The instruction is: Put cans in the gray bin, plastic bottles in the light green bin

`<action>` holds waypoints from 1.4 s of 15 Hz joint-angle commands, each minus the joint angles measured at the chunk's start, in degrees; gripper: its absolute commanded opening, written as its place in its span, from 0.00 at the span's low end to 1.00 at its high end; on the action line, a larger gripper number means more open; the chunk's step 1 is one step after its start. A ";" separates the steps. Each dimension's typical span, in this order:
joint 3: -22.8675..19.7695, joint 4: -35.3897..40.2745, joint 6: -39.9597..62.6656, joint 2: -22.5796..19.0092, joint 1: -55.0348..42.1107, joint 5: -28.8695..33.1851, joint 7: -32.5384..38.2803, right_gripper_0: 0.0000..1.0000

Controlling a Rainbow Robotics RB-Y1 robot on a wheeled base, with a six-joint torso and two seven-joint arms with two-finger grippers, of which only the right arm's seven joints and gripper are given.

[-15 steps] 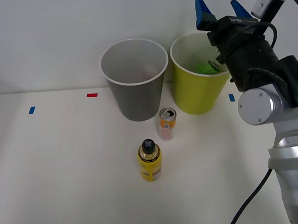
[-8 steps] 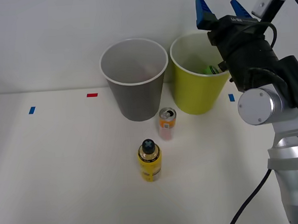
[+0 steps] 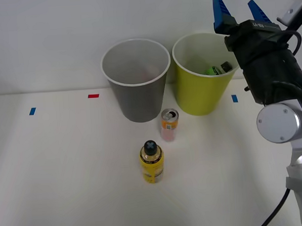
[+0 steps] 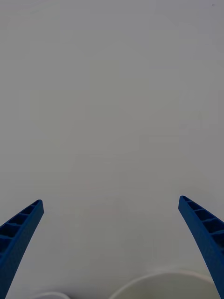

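Note:
The light green bin [image 3: 200, 92] stands at the back right of the table, with the green plastic bottle [image 3: 217, 69] lying inside it. To its left is the gray bin [image 3: 138, 98]. The slim can [image 3: 169, 124], orange on top and pale below, stands upright just in front of the gap between the two bins. The yellow plastic bottle [image 3: 151, 162] with a black cap stands nearer to me. My right gripper [image 3: 237, 5] is raised above and to the right of the light green bin's rim, open, with nothing between its fingers. In the wrist view the fingers [image 4: 21, 229] frame a white bin rim [image 4: 163, 280].
Small red tape marks [image 3: 93, 96] and blue tape marks [image 3: 32, 111] lie on the white table. A plain white wall rises behind the bins. Open table surface spreads left of the yellow bottle and along the front edge.
The green bottle has dropped deeper into the light green bin and settled. My open right gripper has moved right, away from above the bin.

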State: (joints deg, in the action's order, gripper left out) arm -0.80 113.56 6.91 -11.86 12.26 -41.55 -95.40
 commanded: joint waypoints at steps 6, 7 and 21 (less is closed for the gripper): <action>5.81 14.67 -13.41 -6.33 -28.43 -0.29 -0.31 1.00; 7.40 14.67 -17.45 -7.48 -31.68 0.07 -0.84 1.00; 12.49 14.67 -41.45 -10.64 -71.23 15.36 -0.14 1.00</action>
State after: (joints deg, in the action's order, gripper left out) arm 11.41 128.26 -34.14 -22.53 -57.80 -26.60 -96.02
